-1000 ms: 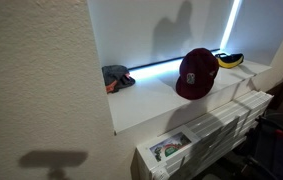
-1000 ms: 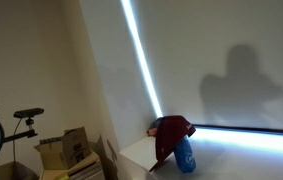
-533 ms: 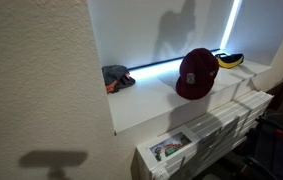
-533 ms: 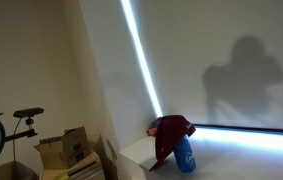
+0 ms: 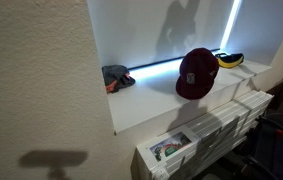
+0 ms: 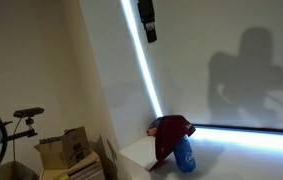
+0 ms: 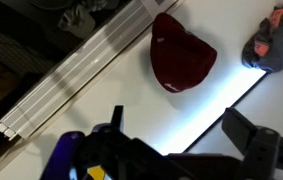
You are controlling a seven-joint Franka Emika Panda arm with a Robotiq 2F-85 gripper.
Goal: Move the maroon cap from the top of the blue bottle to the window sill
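Note:
A maroon cap stands on the white window sill, seen in both exterior views. In an exterior view the cap rests on top of a blue bottle. The wrist view shows the cap from above, with the bottle hidden under it. My gripper is open and empty, high above the sill and short of the cap. It also shows at the top of an exterior view.
A grey and orange cloth and a yellow and black cap lie on the sill on either side of the maroon cap. A white radiator runs below the sill. Cardboard boxes stand on the floor.
My gripper has come into the top of an exterior view, and its shadow on the blind has shifted. The cap and bottle have not moved.

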